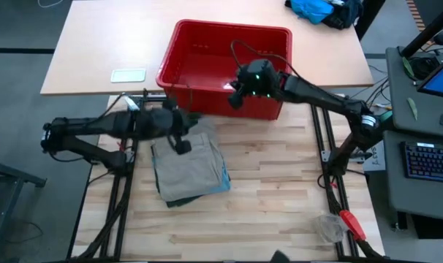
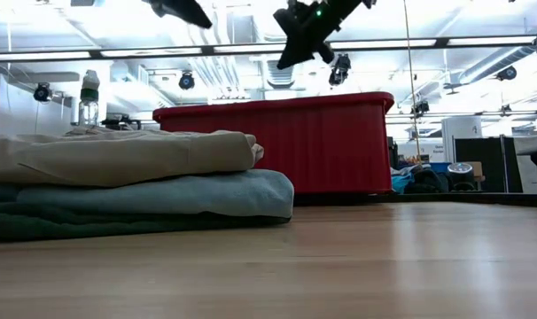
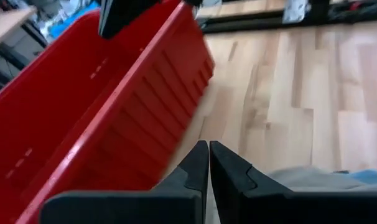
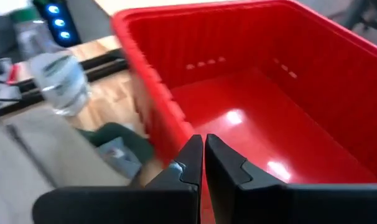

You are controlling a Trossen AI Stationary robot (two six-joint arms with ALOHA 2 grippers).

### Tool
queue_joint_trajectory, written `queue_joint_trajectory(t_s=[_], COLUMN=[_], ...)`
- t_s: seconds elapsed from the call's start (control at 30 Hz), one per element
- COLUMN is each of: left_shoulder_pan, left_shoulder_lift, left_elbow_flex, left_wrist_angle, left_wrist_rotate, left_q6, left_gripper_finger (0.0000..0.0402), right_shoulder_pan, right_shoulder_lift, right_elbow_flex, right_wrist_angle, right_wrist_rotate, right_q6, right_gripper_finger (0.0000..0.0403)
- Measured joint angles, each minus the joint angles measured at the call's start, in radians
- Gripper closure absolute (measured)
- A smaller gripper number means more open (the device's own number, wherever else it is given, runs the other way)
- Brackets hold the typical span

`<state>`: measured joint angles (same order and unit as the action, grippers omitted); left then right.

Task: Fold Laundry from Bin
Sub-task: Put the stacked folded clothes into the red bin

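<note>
This is a robotics lab or workshop: a wooden surface (image 1: 280,190) on a black metal frame, a computer keyboard (image 1: 431,161) on a side desk, and long ceiling lights (image 2: 251,49) with exposed ducts overhead.

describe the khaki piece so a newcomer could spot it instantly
Start at the red bin at the table's far middle. In front of its near-left corner sits a stack of folded laundry. The khaki piece is the top layer, tan, above a light blue fold and a dark green one.
</note>
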<state>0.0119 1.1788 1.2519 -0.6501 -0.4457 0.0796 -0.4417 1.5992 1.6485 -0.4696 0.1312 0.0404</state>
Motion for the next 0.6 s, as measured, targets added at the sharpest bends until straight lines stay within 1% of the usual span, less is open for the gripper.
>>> queue_joint_trajectory(t_s=[0.1,0.17,0.33,0.5,0.6], left_shoulder_pan=[0.103,0.151,0.264,0.379,0.437], left_shoulder_lift=[0.004,0.001,-0.026,-0.031,-0.024], left_elbow_flex=[0.012,0.013,-0.004,-0.032,-0.038], left_wrist_angle=[-0.002,-0.004,0.023,0.085,0.120], left_wrist_rotate=[0.110,0.149,0.144,0.143,0.143], left_q6=[0.057,0.096,0.229,0.341,0.376], left_gripper_finger=[0.0402,0.0402,0.0402,0.0402,0.0402], right_shoulder_pan=[-0.046,-0.075,-0.140,-0.202,-0.233], right_shoulder_lift=[0.043,0.081,0.202,0.358,0.447], right_elbow_flex=[0.060,0.096,0.194,0.349,0.460], right_wrist_angle=[-0.047,-0.074,-0.099,-0.220,-0.328], right_wrist_rotate=[0.000,0.000,-0.001,-0.004,-0.020], right_q6=[0.003,0.014,0.016,0.020,0.043], right_gripper_finger=[0.0394,0.0394,0.0394,0.0394,0.0394])
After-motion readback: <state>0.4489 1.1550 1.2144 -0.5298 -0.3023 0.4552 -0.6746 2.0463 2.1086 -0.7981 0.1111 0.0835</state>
